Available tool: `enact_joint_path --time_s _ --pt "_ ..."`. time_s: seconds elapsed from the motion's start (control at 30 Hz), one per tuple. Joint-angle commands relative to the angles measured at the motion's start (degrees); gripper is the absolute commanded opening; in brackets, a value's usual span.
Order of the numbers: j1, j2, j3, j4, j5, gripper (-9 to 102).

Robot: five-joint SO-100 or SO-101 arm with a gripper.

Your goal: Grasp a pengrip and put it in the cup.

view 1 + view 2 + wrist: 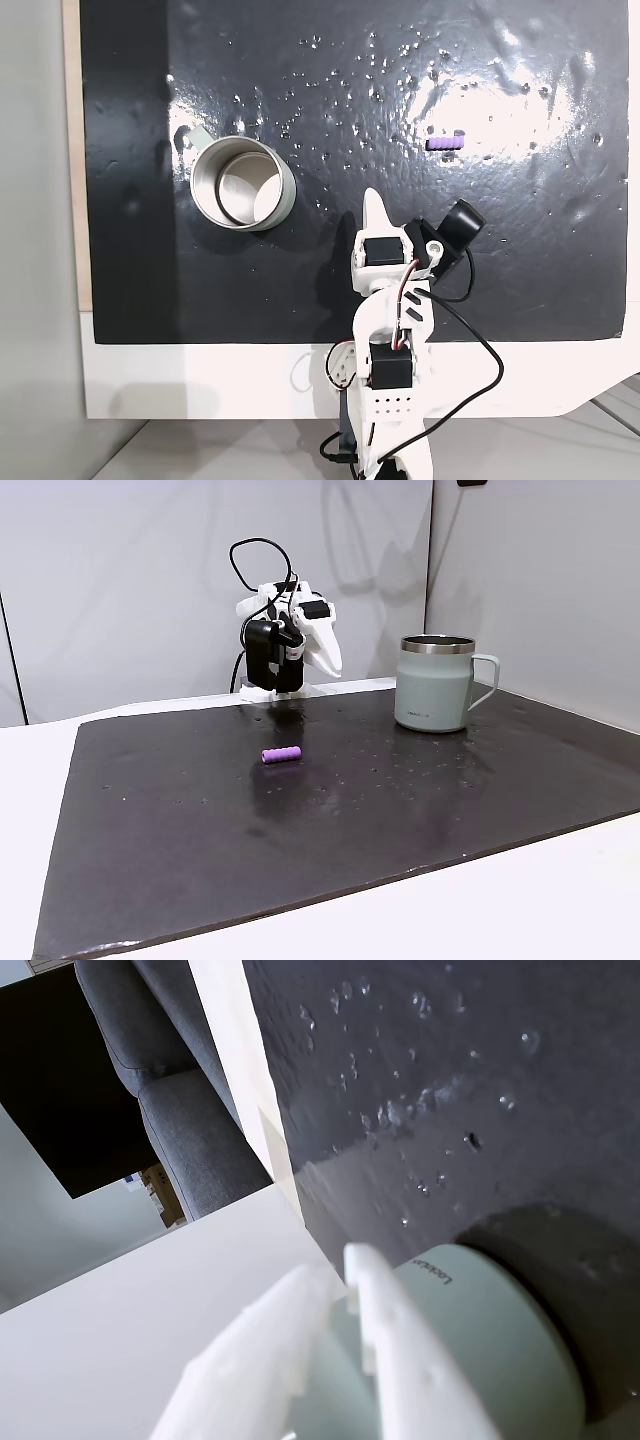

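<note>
The tiny purple pengrip [445,142] lies on its side on the black mat, to the upper right in a fixed view, and left of centre in front of the arm in another [281,754]. The silvery cup [288,192] stands upright at the mat's left, pale grey-green outside with a handle [434,692]. My white gripper [375,206] is folded back near the arm's base, between the two and touching neither [326,652]. In the wrist view its fingers [338,1262] sit together with nothing between them, in front of the cup's wall [500,1330].
The black mat [520,280] is glossy and speckled with small droplets or bumps. It rests on a white table [200,380], whose front edge holds the arm's base [392,400] and cables. A grey sofa [185,1130] stands beyond the table in the wrist view.
</note>
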Motion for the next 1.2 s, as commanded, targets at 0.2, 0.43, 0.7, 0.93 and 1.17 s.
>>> enact_joint_path --time_s 0.2,0.43,0.7,0.93,1.17 --pt "-0.3 0.7 2.4 -0.2 0.0 0" --pt "-0.3 0.7 2.1 -0.2 -0.7 0" --pt "0.6 0.2 -11.0 7.8 -3.7 0" --pt "4.3 -18.5 -30.2 13.9 -5.0 0" --pt "10.1 -39.6 -49.9 22.7 -5.4 9"
